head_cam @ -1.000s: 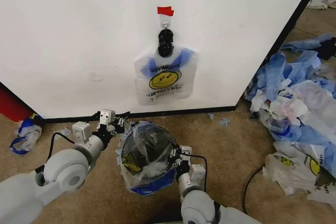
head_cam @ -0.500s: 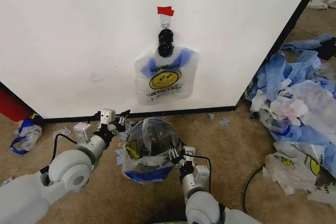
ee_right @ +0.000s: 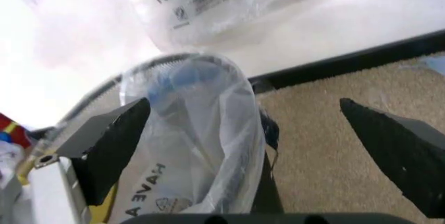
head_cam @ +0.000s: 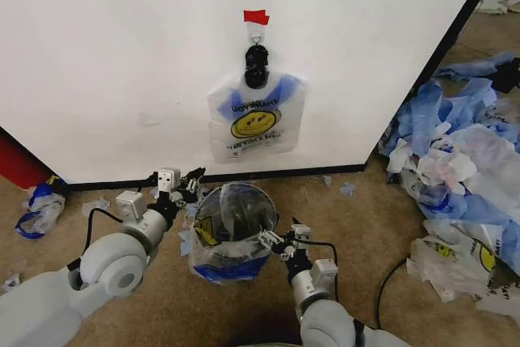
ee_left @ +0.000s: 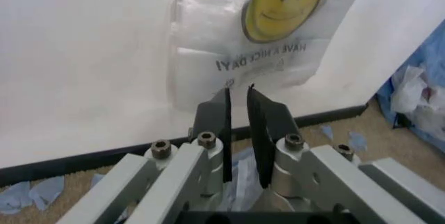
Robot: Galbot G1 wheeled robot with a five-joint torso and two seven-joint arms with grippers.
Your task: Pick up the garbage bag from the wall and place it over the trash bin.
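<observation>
The garbage bag (head_cam: 231, 233) is draped over the trash bin (head_cam: 236, 215), which stands on the floor just in front of the wall (head_cam: 122, 62). Its clear plastic covers the bin's rim and hangs down the sides, with blue and yellow print showing low on the front. The left hand (head_cam: 193, 183) sits at the bin's left rear edge, close to the wall's black base strip (head_cam: 284, 173); in the left wrist view its fingers (ee_left: 221, 125) are nearly together, with only a thin slit between them, and nothing can be seen pinched there. The right hand (head_cam: 279, 237) is at the bin's right front rim, touching or just beside the plastic; in the right wrist view its fingers (ee_right: 114, 140) are spread wide, with the bagged bin (ee_right: 201, 146) lying between them and toward one side.

A second bag (head_cam: 256, 117) with a yellow smiley face hangs on the wall above the bin, held by a black clip (head_cam: 257, 64) under a piece of red tape (head_cam: 256, 16). It hangs clear of both hands.

The floor (head_cam: 366, 225) is brown carpet, strewn with small blue scraps near the base strip. A heap of blue and white plastic sheets (head_cam: 463, 168) lies to the robot's right, well apart from the bin. A crumpled blue and white bag (head_cam: 36, 209) lies to the left, beside a red object (head_cam: 20, 164) at the wall's corner. A black cable (head_cam: 386, 282) curls on the carpet near the right arm.
</observation>
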